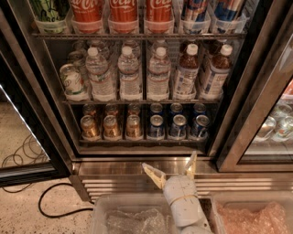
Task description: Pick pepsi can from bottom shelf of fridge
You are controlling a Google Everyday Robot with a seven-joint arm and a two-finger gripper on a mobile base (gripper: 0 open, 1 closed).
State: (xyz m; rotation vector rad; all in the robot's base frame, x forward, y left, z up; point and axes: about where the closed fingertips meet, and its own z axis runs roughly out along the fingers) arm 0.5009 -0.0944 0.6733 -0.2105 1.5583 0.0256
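Observation:
The fridge [34, 98] stands open in front of me. On its bottom shelf [142, 141], three dark-blue pepsi cans [177, 126] with silver tops stand in a front row at the right, with more behind them. Three gold-brown cans [111, 127] stand at the left of the same shelf. My gripper [170, 167] is open and empty, low in front of the fridge's steel slatted base [114, 183], below and apart from the blue cans. Its two cream fingers [153, 175] spread upward toward the shelf.
Water bottles [130, 75] and brown drink bottles [187, 73] fill the middle rack; red Coca-Cola cans [123, 11] sit on the top rack. Clear plastic bins [130, 217] sit at the bottom. A black cable [55, 205] lies on the floor at left. A second glass door [270, 123] is at right.

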